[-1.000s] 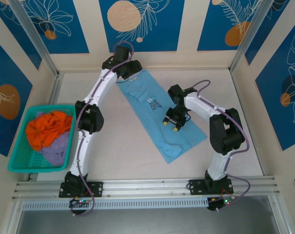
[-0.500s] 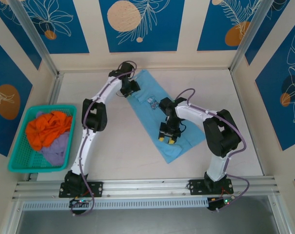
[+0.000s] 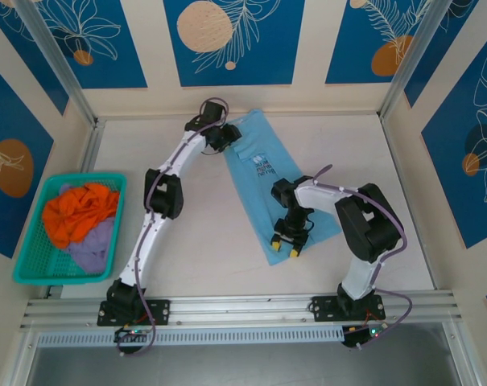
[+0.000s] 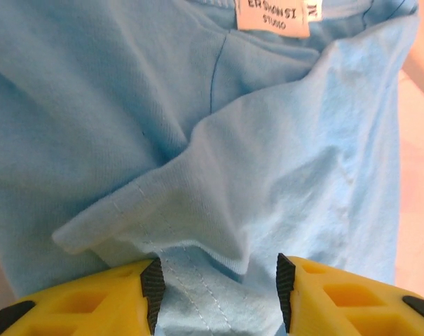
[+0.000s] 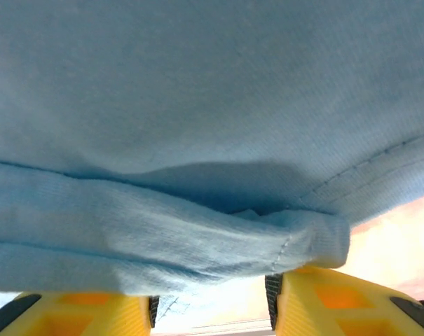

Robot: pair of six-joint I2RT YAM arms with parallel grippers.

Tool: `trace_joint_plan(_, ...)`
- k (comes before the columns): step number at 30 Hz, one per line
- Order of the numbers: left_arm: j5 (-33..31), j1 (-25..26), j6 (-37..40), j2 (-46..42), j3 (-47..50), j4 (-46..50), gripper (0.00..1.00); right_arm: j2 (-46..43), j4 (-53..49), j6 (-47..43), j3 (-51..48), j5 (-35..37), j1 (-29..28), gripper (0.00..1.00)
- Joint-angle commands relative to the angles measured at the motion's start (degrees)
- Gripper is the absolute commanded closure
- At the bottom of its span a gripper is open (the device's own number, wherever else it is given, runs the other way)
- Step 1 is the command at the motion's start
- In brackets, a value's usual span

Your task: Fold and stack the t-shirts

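Teal basket (image 3: 66, 278) of orange cloth (image 3: 78, 211), well apart from t-shirt (image 3: 267, 193)

Left wrist view: light sky-blue cloth t-shirt (image 4: 197, 140) runs off the top and left edges. White neck label (image 4: 272, 14) is cropped at the top. Left gripper (image 4: 215, 287) has its yellow fingers cut off by the bottom edge; can't tell if the jaws pinch the cloth.

Right wrist view: right gripper (image 5: 210, 308) is slightly covered by a soft-focus shirt fold, grip unclear.

Top view: chest lettering (image 3: 259, 167) is too small to read. Part of the near hem is hidden under the right gripper. Clothes in the teal plastic mesh basket (image 3: 34, 229) are heaped, count unclear.
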State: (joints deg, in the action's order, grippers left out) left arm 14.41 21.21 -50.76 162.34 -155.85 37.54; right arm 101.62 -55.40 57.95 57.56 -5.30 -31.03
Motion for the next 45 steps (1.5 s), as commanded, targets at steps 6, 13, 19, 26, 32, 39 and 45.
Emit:
trace_joint_plan(6, 2.24, 0.19, -0.25, 2.48, -2.18, -3.83, 0.33, -3.77, -3.71, 8.73, -0.89, -0.94, -2.08, 0.44)
trace_joint_plan(13, 1.04, -0.29, 3.03, -4.73, -2.15, -1.2, 0.2, -15.44, -2.52, 7.93, -0.65, 3.31, 0.9, 0.41)
trace_joint_plan(19, -4.64, -0.25, 6.04, -12.94, 2.73, 8.05, 0.16, -19.1, 6.6, 1.15, 2.51, -0.14, 0.13, 0.47)
trace_joint_plan(26, -11.52, 1.48, 5.46, -23.52, 14.87, 14.4, 0.1, -6.75, 7.03, -1.97, 6.65, -2.09, -3.75, 0.62)
trace_joint_plan(32, -15.43, 2.51, 6.97, -30.81, 23.48, 16.0, 0.04, 1.02, 6.4, -0.78, 6.34, -2.29, -4.37, 0.65)
trace_joint_plan(39, -18.91, 3.13, 9.6, -39.09, 34.86, 15.52, 0.01, 6.63, 8.64, 2.29, 8.69, -5.29, -7.51, 0.65)
trace_joint_plan(45, -19.1, -0.52, 10.33, -48.38, 49.62, 10.83, 0.0, 13.52, 11.99, 8.04, 14.86, -12.36, -9.25, 0.65)
